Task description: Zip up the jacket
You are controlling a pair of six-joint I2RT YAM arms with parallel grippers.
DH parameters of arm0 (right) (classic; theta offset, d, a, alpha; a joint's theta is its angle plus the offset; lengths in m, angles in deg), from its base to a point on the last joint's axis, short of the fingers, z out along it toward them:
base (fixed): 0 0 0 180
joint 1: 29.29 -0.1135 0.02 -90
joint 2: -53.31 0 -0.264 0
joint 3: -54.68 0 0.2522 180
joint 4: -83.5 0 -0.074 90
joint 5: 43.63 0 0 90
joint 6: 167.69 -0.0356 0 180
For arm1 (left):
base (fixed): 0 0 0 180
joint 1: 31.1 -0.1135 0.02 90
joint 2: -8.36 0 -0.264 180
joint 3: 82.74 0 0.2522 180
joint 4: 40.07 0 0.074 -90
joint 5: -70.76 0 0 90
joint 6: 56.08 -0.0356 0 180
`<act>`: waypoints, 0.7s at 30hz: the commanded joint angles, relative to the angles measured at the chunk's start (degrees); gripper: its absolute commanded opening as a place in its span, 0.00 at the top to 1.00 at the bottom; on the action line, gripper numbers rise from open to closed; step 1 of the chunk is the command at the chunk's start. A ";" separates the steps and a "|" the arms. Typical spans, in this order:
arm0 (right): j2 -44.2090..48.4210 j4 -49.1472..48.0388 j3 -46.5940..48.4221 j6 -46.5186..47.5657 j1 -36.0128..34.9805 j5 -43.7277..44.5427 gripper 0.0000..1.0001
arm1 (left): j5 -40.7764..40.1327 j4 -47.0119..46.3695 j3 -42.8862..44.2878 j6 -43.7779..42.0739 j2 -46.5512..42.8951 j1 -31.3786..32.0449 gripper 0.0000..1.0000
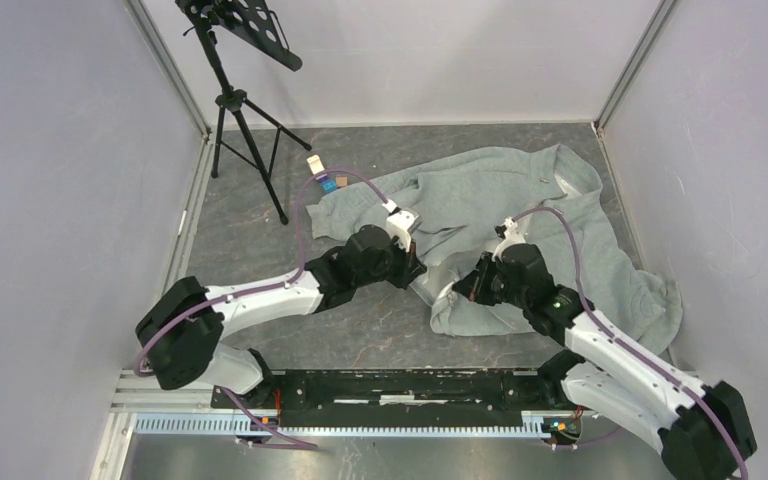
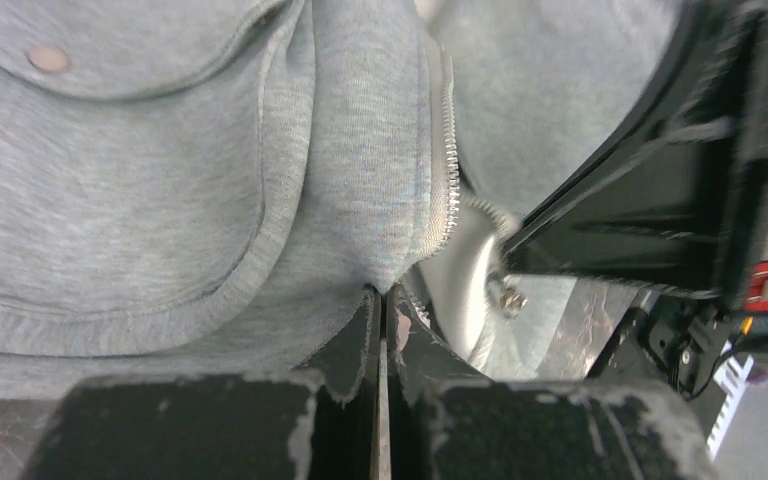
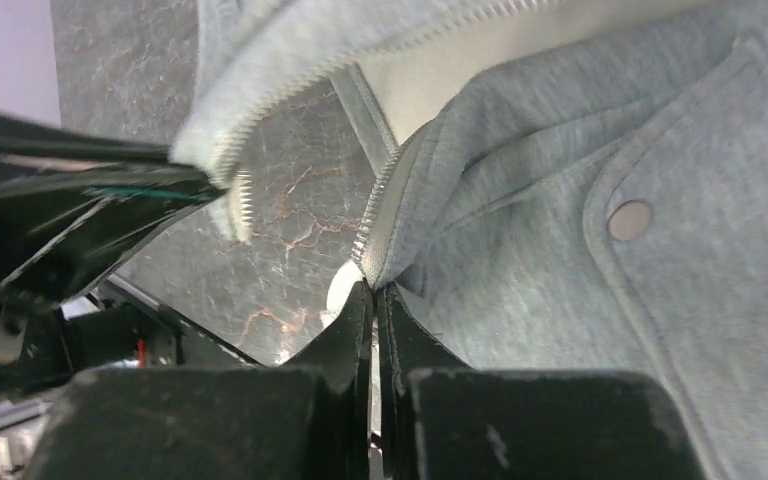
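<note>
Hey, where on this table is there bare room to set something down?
Bare tabletop shows between the jacket and the base rail, and between the stand and the left arm. The middle is crowded: the left fingers and right fingers both pinch the jacket's front edges there.

The jacket (image 1: 480,190) lies right of the stand (image 1: 232,98).

I have two grippers, and I count one jacket (image 1: 520,200) nipped between them: left gripper (image 2: 380,295) and right gripper (image 3: 373,290). There are two pocket snaps, the first snap (image 2: 48,59) beyond my left fingertips and the second snap (image 3: 629,219) beyond my right. Far past my left gripper are one tripod stand (image 1: 240,100) and one small white-and-blue tag (image 1: 322,180).
</note>
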 commanded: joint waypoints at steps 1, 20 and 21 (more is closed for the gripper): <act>-6.37 -4.26 4.08 -13.47 -2.38 0.87 1.00 | -5.36 -17.18 -4.11 2.47 -4.85 0.38 0.98; -1.57 -23.18 -5.37 -31.22 -7.59 18.10 1.00 | -13.13 -34.26 -11.87 3.27 -7.07 1.90 0.98; -1.11 -23.10 -5.42 -31.50 -7.58 19.91 1.00 | -13.55 -34.68 -12.18 3.76 -7.05 1.91 0.98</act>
